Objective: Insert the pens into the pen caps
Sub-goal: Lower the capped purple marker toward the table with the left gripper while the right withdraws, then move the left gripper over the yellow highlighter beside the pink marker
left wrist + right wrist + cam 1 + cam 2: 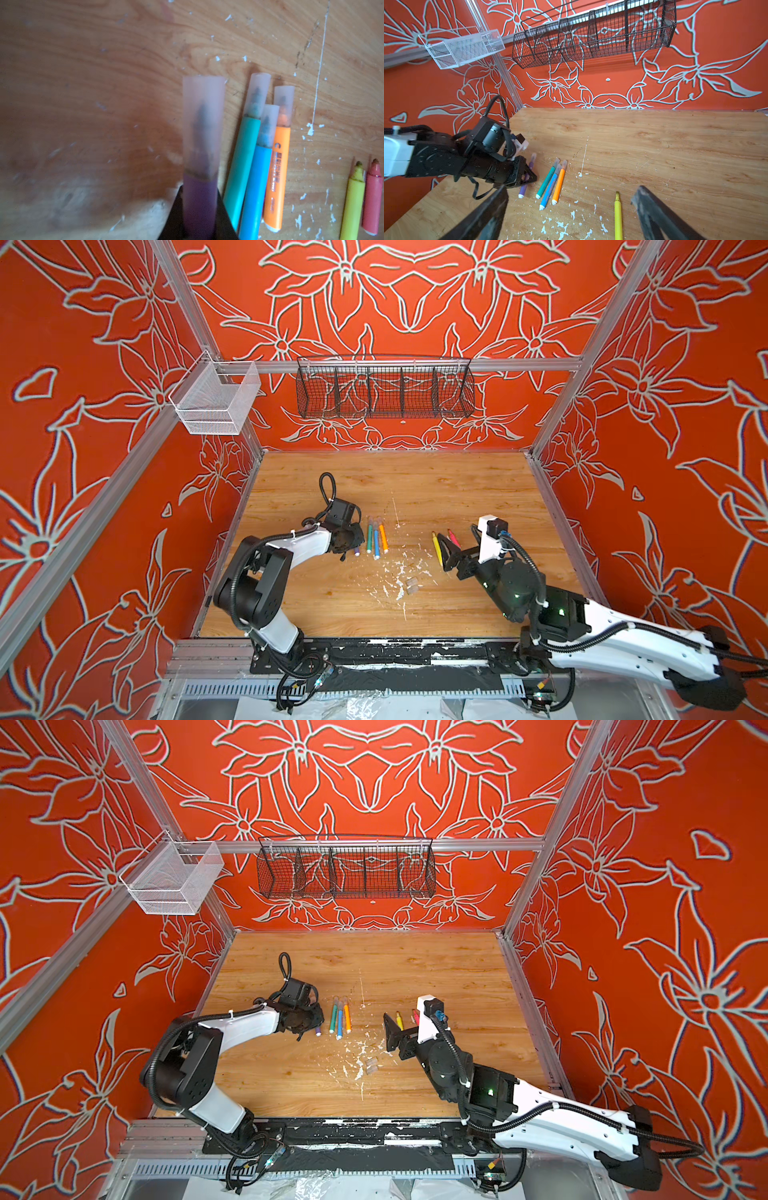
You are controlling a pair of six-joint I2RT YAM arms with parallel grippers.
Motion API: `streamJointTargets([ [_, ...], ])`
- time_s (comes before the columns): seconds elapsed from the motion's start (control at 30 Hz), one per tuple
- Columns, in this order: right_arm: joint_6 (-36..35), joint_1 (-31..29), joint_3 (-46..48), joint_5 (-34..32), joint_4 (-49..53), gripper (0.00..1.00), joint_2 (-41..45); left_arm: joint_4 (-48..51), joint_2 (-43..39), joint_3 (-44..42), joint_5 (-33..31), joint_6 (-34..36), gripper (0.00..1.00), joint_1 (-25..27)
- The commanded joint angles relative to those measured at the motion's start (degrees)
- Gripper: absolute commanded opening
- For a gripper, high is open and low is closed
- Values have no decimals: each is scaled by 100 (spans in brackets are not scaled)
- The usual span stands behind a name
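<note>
My left gripper is shut on the purple pen, low over the table; a clear cap covers the pen's tip. Right of it lie the green pen, blue pen and orange pen side by side, each capped at its far end. The yellow pen and pink-red pen lie uncapped on the right. My right gripper stands wide open over them, the yellow pen between its fingers, untouched. Two loose pen caps lie nearer the front.
White paint flecks are scattered over the wooden table. A black wire basket hangs on the back rail and a white mesh basket at the left corner. Red patterned walls close three sides.
</note>
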State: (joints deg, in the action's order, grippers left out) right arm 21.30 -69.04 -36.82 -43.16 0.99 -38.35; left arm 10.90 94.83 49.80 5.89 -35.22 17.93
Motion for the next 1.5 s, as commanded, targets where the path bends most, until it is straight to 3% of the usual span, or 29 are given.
streamJointTargets([
  [0.0,41,31,7,5,152,97,99,523,323,391,305,390,0,-36],
  [0.2,-55,40,-176,254,329,97,-74,1001,742,875,534,590,0,-47],
  [0.4,-60,48,-203,290,361,97,-88,968,689,856,578,609,17,-45],
  [0.63,-91,47,-187,239,463,97,49,855,477,751,628,661,26,-44],
  [1.07,-142,52,-339,277,542,97,-214,412,-563,227,573,772,29,-17],
  [1.2,-170,62,-365,212,557,97,-252,247,-1356,-44,-3,970,28,394],
  [1.37,-213,97,-360,86,622,97,-204,319,-2058,-79,-1475,1292,29,1597],
  [1.47,-296,203,-322,53,659,97,-194,518,-2221,-14,-1517,676,29,1938],
])
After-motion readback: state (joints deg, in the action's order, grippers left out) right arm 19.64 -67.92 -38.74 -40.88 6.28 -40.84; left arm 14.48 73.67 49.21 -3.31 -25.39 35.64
